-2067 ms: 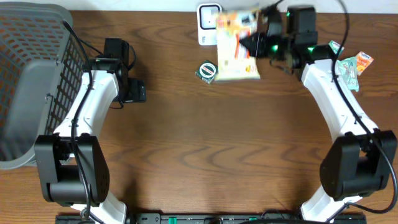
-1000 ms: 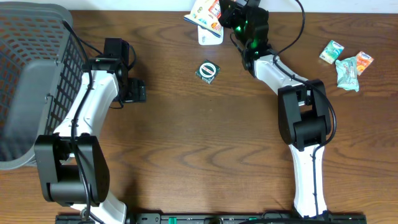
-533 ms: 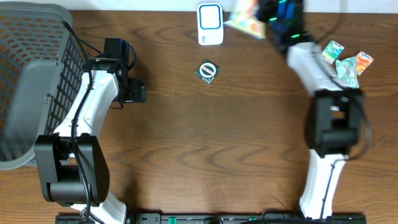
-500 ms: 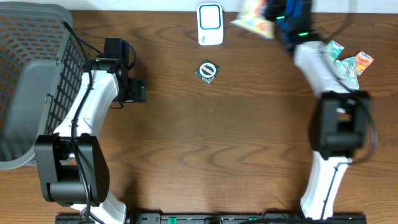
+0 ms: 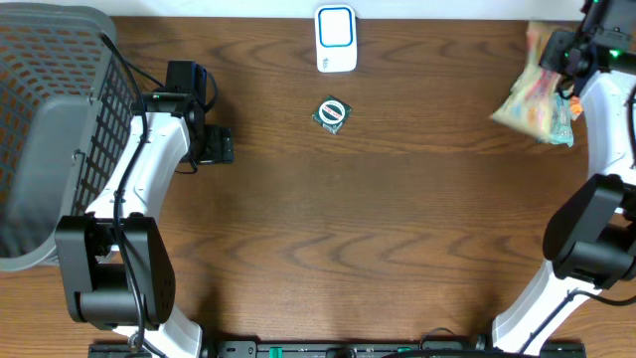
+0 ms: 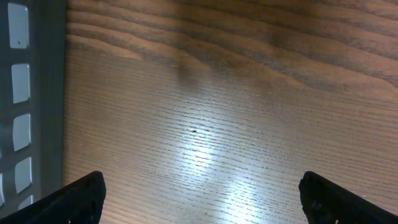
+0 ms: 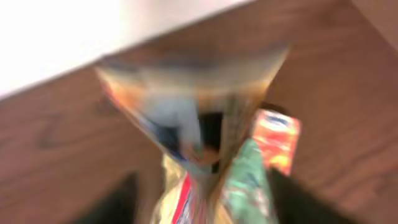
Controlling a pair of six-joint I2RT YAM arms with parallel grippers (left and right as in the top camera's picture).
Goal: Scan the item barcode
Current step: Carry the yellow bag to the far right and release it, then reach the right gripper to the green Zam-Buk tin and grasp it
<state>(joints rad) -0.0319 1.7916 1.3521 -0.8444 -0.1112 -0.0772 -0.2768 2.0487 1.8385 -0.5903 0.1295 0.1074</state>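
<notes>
— Well, the arms?
— Left gripper (image 6: 214, 199) hung low over the grained wood table (image 6: 199, 93), jaws wide, empty. Right gripper (image 5: 568, 52) stretched far right, glossy crumpled packet (image 5: 535, 94) blurred against it; grip unclear.

Surface: dark brown wood-grain bench (image 5: 378, 229), fills the view. Soft white glare patch (image 6: 202, 155) on the grain just ahead of the left claw (image 6: 200, 198). Pale white strip (image 5: 199, 8) borders the far edge.

Overhead looks straight down on the table (image 5: 397, 199); both wrist views face it closely
</notes>
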